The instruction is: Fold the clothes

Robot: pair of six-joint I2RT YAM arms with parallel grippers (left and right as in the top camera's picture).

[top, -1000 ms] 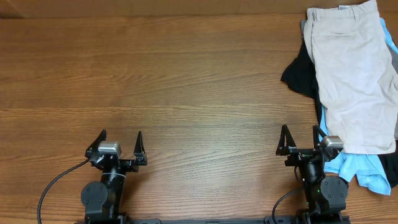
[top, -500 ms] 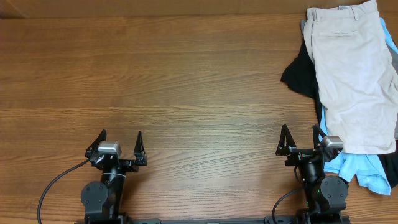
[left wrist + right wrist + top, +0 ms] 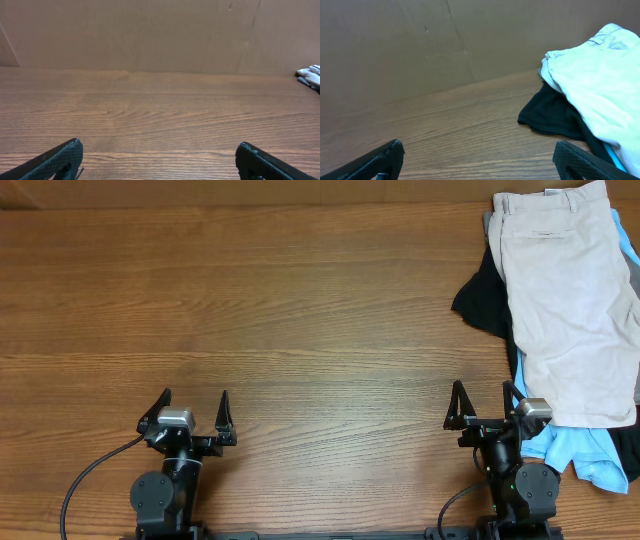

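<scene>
The beige khaki shorts point(image 3: 570, 300) lie on top of a pile at the far right of the table, waistband toward the back. Under them are a black garment point(image 3: 482, 305), a light-blue garment point(image 3: 580, 450) and a grey one point(image 3: 633, 275). The shorts point(image 3: 590, 80) and the black garment point(image 3: 550, 115) also show in the right wrist view. My left gripper point(image 3: 194, 402) is open and empty at the front left. My right gripper point(image 3: 484, 396) is open and empty at the front, just left of the pile's near end. The left wrist view shows the pile's edge point(image 3: 310, 77) far right.
A brown cardboard wall point(image 3: 150, 35) stands along the back edge of the wooden table point(image 3: 300, 310). A black cable point(image 3: 85, 475) runs from the left arm's base at the front left.
</scene>
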